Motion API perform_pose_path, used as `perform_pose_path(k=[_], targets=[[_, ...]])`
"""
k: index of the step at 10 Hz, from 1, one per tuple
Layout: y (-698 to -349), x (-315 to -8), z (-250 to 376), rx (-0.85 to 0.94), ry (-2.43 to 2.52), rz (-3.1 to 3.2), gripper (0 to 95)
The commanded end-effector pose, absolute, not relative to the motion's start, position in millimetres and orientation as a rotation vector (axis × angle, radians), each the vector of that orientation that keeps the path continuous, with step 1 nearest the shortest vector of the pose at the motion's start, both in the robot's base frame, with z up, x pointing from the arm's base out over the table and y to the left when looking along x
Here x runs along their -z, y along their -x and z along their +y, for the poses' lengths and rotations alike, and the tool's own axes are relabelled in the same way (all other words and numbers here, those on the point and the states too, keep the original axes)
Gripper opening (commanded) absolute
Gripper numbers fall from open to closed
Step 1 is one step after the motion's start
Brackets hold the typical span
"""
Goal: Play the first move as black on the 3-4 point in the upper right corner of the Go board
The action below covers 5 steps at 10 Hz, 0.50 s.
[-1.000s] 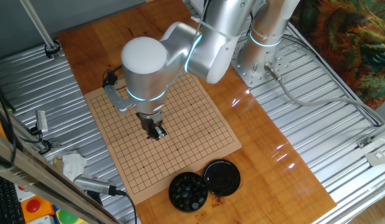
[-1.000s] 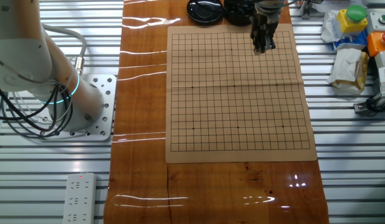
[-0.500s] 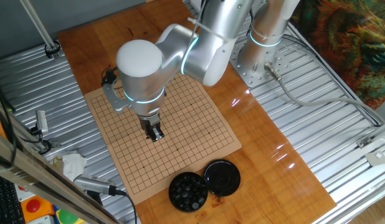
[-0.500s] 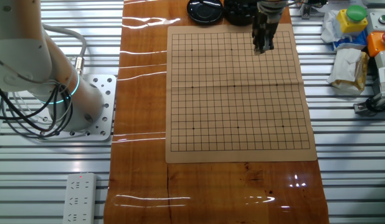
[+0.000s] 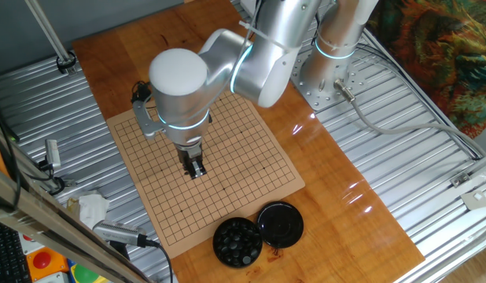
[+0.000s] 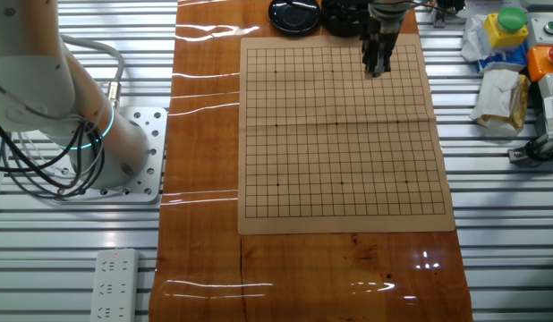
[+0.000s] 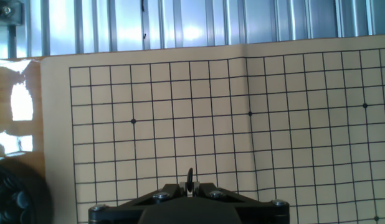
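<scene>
The Go board (image 5: 244, 149) lies on the wooden table with no stones on it. It also shows in the other fixed view (image 6: 339, 152) and in the hand view (image 7: 292, 143). My gripper (image 5: 196, 168) hangs just above the board, in the quarter nearest the bowl; in the other fixed view (image 6: 377, 68) that is the upper right part. The jaws are shut on the black stone (image 7: 190, 177), which shows edge-on as a thin dark sliver between the fingertips. The stone is too small to make out in the fixed views.
A round black bowl of stones (image 5: 237, 240) and its flat black lid (image 5: 280, 222) sit just off the board's near edge. Both show in the other fixed view, bowl (image 6: 341, 16) and lid (image 6: 294, 13). Clutter (image 6: 509, 54) lies on the metal bench beside the board.
My gripper has shifted only slightly over the board, staying near the same corner region with its jaws shut.
</scene>
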<state>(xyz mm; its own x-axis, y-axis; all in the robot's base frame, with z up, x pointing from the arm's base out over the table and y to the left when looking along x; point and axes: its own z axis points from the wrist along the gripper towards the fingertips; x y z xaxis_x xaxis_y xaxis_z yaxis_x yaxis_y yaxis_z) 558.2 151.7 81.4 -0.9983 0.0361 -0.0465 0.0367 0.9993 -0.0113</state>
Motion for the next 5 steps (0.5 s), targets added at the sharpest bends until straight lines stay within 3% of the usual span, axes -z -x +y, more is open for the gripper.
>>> perform_pose_path(k=[1, 5], targets=[[-557.0, -82.2, 151.1, 0.017, -0.061, 3.098, 0.0], [-557.8, -81.0, 148.8, 0.018, -0.029, 3.099, 0.0]])
